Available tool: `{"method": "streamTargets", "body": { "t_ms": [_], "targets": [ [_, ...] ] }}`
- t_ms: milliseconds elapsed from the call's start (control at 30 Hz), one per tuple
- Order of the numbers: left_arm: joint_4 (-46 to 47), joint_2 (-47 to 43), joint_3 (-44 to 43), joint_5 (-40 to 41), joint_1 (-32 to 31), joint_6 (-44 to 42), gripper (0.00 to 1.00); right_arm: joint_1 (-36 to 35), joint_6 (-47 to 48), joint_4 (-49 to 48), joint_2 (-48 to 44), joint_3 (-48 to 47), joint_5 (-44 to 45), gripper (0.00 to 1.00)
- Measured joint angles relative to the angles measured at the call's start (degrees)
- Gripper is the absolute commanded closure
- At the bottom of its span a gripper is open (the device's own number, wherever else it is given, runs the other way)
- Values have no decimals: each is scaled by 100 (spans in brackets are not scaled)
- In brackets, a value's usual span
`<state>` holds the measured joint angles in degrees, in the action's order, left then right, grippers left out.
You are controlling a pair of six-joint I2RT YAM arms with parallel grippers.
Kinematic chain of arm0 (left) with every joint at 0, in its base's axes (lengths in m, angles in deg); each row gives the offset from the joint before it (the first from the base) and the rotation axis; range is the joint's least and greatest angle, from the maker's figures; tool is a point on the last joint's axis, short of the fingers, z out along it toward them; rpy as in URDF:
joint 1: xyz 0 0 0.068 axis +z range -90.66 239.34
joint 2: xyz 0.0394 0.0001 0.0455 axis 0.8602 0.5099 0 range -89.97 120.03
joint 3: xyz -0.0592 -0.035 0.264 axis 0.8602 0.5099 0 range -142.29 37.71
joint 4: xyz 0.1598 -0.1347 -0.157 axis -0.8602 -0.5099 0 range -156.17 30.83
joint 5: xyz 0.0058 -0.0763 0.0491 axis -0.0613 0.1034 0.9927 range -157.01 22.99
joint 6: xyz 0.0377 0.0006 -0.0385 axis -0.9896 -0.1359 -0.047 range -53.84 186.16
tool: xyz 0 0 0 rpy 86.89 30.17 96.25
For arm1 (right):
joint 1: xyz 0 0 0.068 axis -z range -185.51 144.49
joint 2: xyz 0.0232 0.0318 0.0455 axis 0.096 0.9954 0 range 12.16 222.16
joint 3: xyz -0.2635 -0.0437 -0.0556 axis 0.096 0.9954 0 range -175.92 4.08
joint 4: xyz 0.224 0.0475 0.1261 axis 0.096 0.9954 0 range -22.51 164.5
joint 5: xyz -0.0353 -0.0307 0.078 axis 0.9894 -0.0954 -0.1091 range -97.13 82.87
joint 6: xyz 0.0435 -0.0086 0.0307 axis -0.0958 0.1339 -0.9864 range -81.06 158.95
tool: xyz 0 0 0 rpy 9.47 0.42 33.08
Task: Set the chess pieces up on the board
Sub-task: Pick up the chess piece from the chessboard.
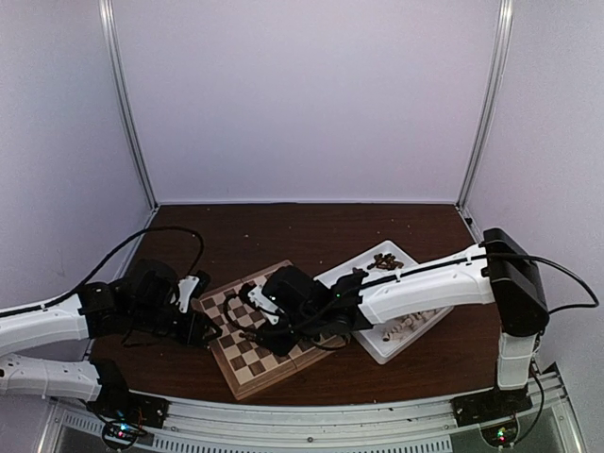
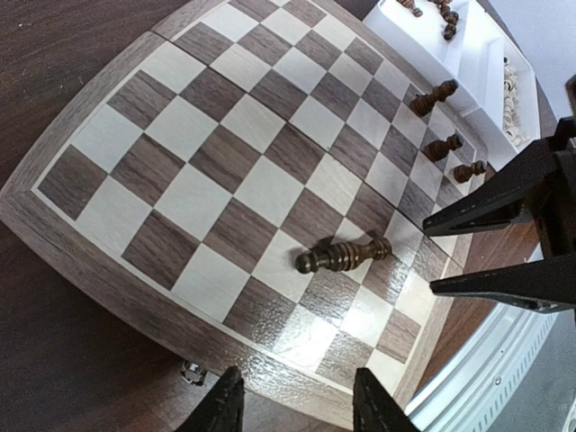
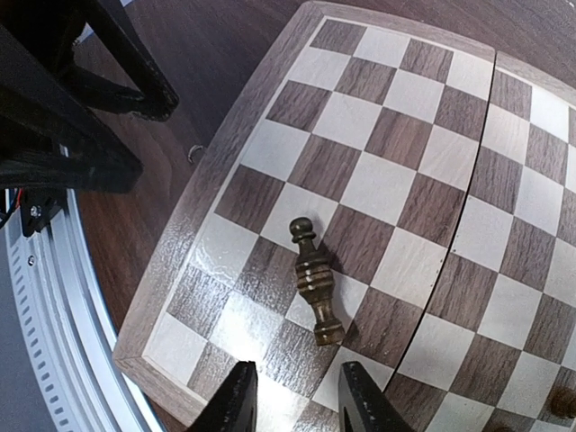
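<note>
On the board (image 2: 193, 198), near its corner, one dark chess piece (image 2: 344, 256) lies on its side. My left gripper (image 2: 300, 409) hangs open and empty over the board's pale border, short of the piece. My right gripper (image 3: 297, 405) is also open and empty, just behind the base of the same fallen piece (image 3: 315, 281). Three dark chess pieces (image 2: 443, 147) stand in a row along the board's far edge. In the top view both grippers, left (image 1: 212, 330) and right (image 1: 245, 321), meet low over the board (image 1: 250, 363).
A white three-compartment tray (image 1: 377, 344) beside the board holds several dark pieces (image 1: 385, 260) and pale pieces (image 1: 406, 326). A small metal bit (image 2: 192, 370) lies on the dark table by the board's border. The right gripper's fingers (image 2: 504, 202) cross the left wrist view.
</note>
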<state>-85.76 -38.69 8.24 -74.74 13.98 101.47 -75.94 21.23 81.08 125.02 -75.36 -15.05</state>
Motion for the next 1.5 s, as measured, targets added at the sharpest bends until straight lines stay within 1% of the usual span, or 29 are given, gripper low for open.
{"method": "streamTargets", "body": {
  "t_ms": [333, 767, 1033, 1167, 1233, 1333, 1400, 1500],
  "targets": [
    [2, -63, 2, -20, 0, 212, 58, 2, 238, 234, 505, -503, 0, 66],
    [-11, -50, 2, -20, 0, 251, 59, 4, 365, 334, 671, -570, 0, 69],
    [-17, 15, 0, -31, 0, 254, 59, 7, 407, 326, 743, -568, -24, 74],
    [-17, 15, 0, -48, 0, 258, 59, 7, 407, 260, 743, -568, -31, 83],
    [-15, 15, 0, -66, 0, 267, 60, 7, 398, 219, 743, -549, -28, 85],
    [-11, 17, 0, -90, 0, 293, 60, 7, 409, 136, 741, -487, -26, 84],
    [0, 15, 0, -109, 0, 319, 60, 7, 409, 72, 739, -461, -24, 75],
    [4, 15, 0, -127, 0, 361, 60, 7, 426, 72, 739, -439, -24, 73]
  ]
}}
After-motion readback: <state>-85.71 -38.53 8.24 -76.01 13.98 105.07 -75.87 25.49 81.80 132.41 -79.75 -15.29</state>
